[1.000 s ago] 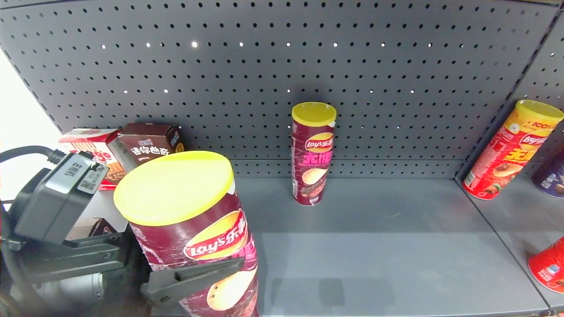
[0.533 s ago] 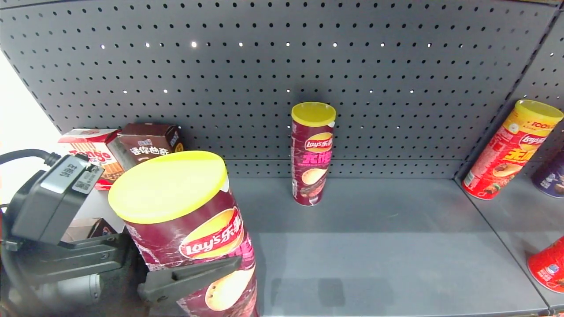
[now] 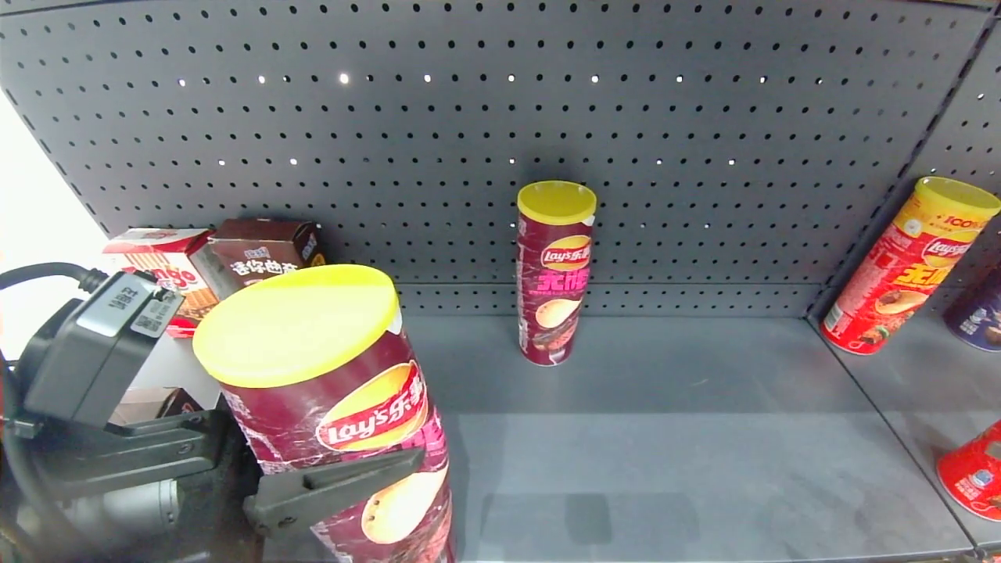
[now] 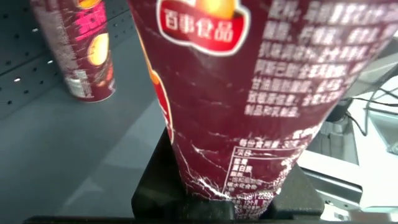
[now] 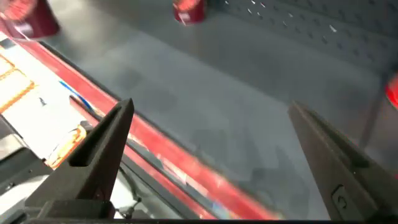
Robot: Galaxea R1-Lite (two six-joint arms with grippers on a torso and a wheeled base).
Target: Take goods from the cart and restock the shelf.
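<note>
Base of the held chip canister [image 3: 328,407] (maroon, yellow lid, 7 o'clock in head view) is cut off by the frame edge, so can't tell if it touches the shelf [image 3: 688,438]. Left claw [image 3: 328,469] pinches it low on the body. One finger crosses the front; the other is hidden behind the tube. Right claw [image 5: 217,155] is spread wide with nothing between its fingers, near the shelf's red front edge [image 5: 174,165].

Second maroon canister [image 3: 554,274] stands upright near centre, against the pegboard back panel [image 3: 500,141], well apart from the held one. At 3 o'clock a red canister [image 3: 907,266] in the next bay looks tilted. A dark blue can [image 3: 977,313] beside it and a red tub [image 3: 970,469] at 4 o'clock are both cropped by the frame. At 9 o'clock a red-white box [image 3: 160,262] and a brown box [image 3: 266,254] are partly hidden by the lid and the left arm.

Shelf deck is flat grey metal. Back panel is dark grey with rows of holes, a few letting light through.
</note>
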